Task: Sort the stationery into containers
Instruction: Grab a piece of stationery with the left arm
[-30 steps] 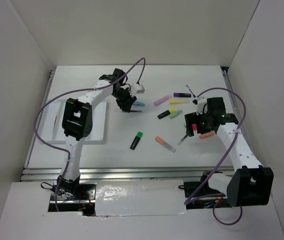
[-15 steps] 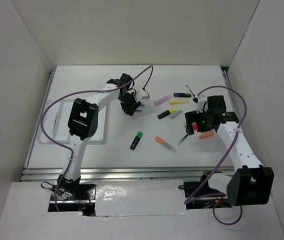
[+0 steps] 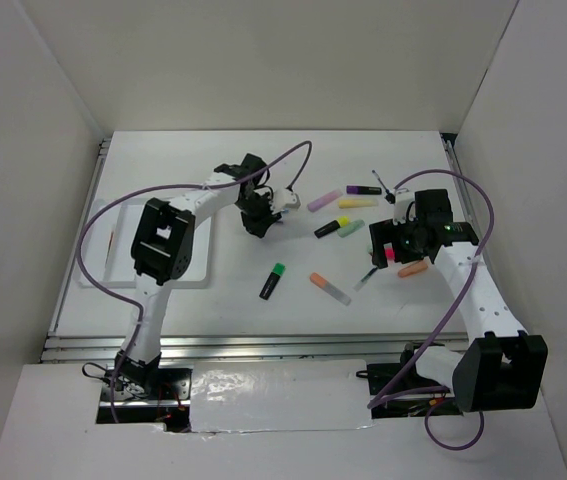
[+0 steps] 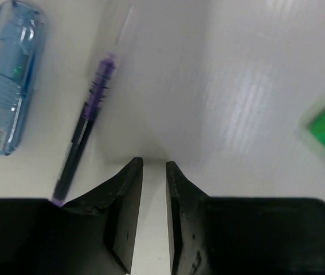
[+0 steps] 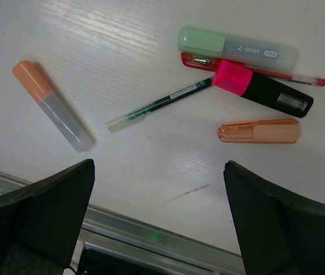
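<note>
My left gripper (image 3: 257, 216) hangs low over the table with its jaws almost together and nothing between them (image 4: 154, 164). A thin purple pen (image 4: 85, 125) lies just left of its fingertips, and a blue highlighter (image 4: 7, 80) lies further left. My right gripper (image 3: 387, 246) is wide open and empty (image 5: 159, 166) above a thin green pen (image 5: 159, 103). Past that pen lie a mint highlighter (image 5: 237, 44), a red pen (image 5: 254, 69), a pink-and-black highlighter (image 5: 262, 89) and an orange highlighter (image 5: 258, 131). The white tray (image 3: 113, 262) sits far left, partly hidden by the left arm.
More stationery lies mid-table: a green-and-black highlighter (image 3: 273, 281), an orange-capped clear one (image 3: 330, 288), a purple one (image 3: 325, 201), a yellow one (image 3: 356, 202) and a black marker (image 3: 325, 229). The table's metal front rail (image 5: 151, 235) runs below the right gripper.
My left arm has swung its elbow and forearm rightward, and its gripper has shifted slightly right and nearer. The right arm has not moved.
</note>
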`<act>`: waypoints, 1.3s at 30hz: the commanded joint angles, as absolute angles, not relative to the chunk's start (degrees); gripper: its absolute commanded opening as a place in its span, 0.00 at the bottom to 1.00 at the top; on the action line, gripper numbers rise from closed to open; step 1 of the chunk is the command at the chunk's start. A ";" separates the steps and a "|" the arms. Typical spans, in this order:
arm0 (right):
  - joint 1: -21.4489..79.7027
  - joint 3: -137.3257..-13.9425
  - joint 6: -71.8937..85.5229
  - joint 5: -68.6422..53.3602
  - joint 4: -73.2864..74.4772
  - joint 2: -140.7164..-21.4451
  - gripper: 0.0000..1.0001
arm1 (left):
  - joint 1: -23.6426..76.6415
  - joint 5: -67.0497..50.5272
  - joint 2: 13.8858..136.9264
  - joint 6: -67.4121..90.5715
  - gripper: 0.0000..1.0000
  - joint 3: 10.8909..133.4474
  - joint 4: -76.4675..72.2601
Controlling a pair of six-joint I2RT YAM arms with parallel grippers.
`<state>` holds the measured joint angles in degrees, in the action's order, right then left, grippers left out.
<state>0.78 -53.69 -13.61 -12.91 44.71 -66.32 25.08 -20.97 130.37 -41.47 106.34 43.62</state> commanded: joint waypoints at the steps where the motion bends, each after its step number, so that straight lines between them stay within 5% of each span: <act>1: 1.14 -56.34 -14.24 -13.53 45.88 -65.57 1.00 | 25.23 -24.87 124.47 -44.38 0.36 105.47 46.05; 13: 1.41 -56.16 -14.50 -13.71 46.05 -66.36 1.00 | 23.64 -26.63 126.20 -43.77 0.56 108.45 40.70; 27: 1.41 -54.58 -14.50 -12.92 45.70 -65.66 1.00 | 23.38 -24.61 133.77 -43.51 0.57 111.01 38.94; 33: 1.41 -54.84 -15.03 -12.83 46.32 -65.22 1.00 | 23.38 -25.31 134.12 -44.30 0.49 109.60 42.45; 39: 1.41 -55.19 -17.31 -12.83 46.93 -65.13 1.00 | 24.61 -24.17 129.38 -43.60 0.25 101.18 42.11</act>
